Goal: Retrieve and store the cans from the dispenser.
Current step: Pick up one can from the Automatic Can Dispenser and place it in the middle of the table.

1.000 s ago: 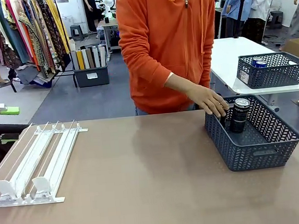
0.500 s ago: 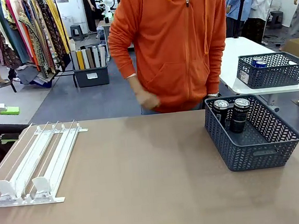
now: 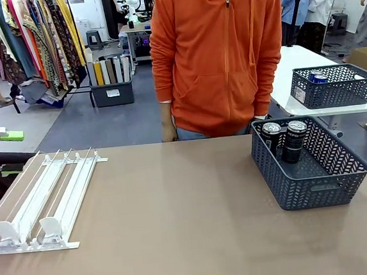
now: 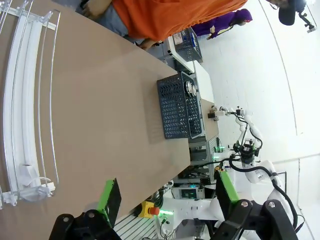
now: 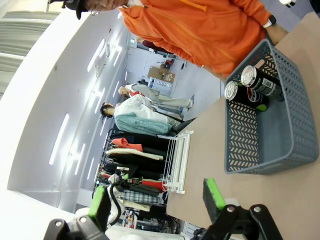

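Status: the rack (image 3: 47, 197) lay at near left of the tabletop (image 3: 178, 228), lanes w/o cans. Two dark cans (image 3: 286, 140) stood upright, side by side, in the far-left corner of the grey basket (image 3: 316, 184) at right.

Left hand (image 4: 165, 200) stood fully open, gripping nothing; right hand (image 5: 155, 205) likewise open and empty.

Judgement: storage looked complete or awaiting reload. For the next pick, approach along a lane, close on the can body, lift clear of the end stops (image 3: 53, 226).

Tabletop: plain brown, smooth. Person in orange stood at far edge; clothes racks behind.
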Available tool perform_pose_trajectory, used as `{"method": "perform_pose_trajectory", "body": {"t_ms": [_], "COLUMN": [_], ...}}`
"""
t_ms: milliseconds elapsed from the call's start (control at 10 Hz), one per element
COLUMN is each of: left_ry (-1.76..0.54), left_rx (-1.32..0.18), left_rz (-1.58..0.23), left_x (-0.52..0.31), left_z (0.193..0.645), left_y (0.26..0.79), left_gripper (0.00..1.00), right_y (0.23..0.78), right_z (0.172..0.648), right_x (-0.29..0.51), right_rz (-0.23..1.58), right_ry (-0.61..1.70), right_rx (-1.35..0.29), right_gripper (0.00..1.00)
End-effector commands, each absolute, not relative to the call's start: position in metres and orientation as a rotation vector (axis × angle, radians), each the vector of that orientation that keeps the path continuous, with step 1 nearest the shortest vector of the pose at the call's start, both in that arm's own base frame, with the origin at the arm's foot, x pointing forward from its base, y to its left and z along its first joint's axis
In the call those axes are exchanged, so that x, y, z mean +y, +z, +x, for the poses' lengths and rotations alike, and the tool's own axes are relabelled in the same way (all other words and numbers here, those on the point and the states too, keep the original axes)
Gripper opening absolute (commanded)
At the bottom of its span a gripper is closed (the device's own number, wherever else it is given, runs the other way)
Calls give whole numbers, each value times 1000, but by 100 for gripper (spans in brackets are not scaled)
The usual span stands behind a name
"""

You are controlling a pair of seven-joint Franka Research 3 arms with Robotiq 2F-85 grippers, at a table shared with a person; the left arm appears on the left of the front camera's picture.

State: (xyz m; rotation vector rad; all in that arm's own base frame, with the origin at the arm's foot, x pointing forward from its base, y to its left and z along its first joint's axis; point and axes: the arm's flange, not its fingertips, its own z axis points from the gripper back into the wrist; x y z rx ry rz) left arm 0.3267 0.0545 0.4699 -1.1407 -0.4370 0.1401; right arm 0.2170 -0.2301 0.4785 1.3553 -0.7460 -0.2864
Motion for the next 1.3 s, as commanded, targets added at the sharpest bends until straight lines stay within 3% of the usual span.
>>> {"method": "perform_pose_trajectory", "body": {"t_ms": [0, 1200], "left_ry": [132, 132], "left_rx": [-453, -453], "left_rz": [-1161, -1161], "left_x": [55, 55], "left_z": [327, 327], "left_y": [471, 471], "left_gripper": [100, 100], "right_y": [481, 481], "right_z": [220, 220], "right_x": [-230, -230], "right_rz": [1367, 1367], "right_ry": [-277, -277], "right_rx": [-777, -777], "right_gripper": [100, 100]}}
